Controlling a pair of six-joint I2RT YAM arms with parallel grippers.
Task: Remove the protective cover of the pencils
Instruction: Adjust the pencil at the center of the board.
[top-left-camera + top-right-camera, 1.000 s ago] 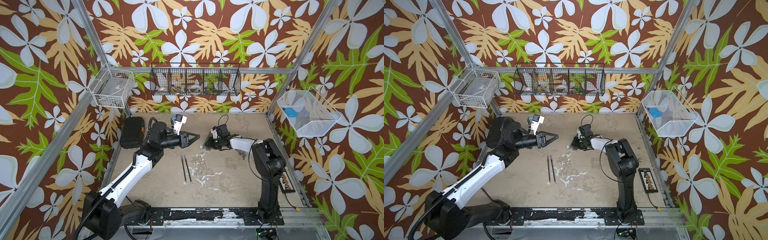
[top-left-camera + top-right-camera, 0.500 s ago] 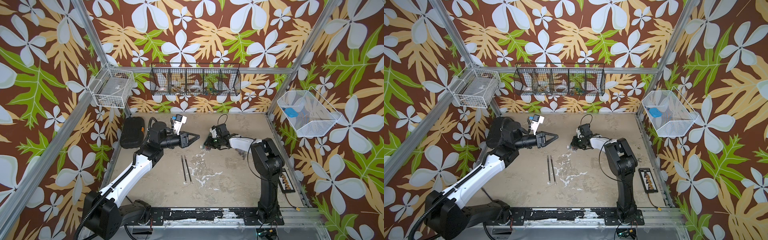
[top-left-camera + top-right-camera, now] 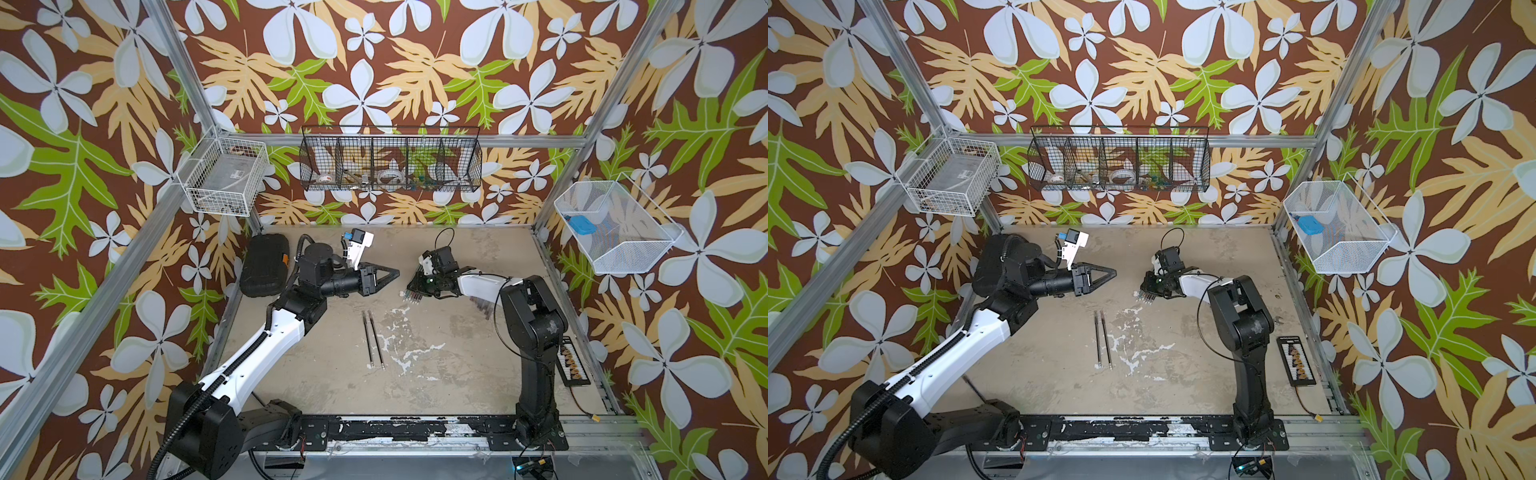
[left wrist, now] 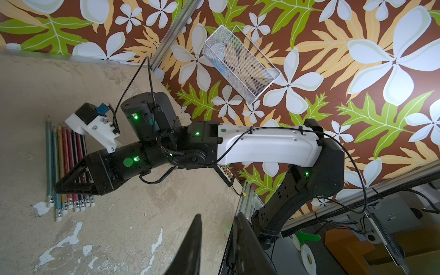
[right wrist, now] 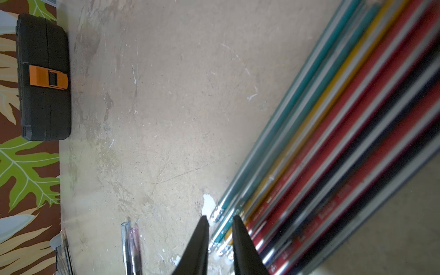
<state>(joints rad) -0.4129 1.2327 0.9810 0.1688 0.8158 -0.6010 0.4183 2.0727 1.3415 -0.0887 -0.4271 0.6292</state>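
Both grippers stand barely parted, pinching nothing visible. The right gripper (image 5: 220,217) hovers over the silvery ends of the flat row of coloured pencils (image 5: 345,107) beneath it, seemingly lining up; the left gripper (image 4: 218,215) hangs opposite. Next, probably, a fine pinch on one cover.

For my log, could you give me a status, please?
Left gripper slightly open, hovering apart. Right gripper over pencils' silvery ends, grip unclear. Two dark pencils lie aside.

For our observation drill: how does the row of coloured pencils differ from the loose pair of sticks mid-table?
The pencils number about nine; the loose pair is two. The pencils lie under the right gripper; the pair lies well away from it. The pencils show teal, yellow, red; the pair looks dark in both top views. Both lie flat on the table, side by side.
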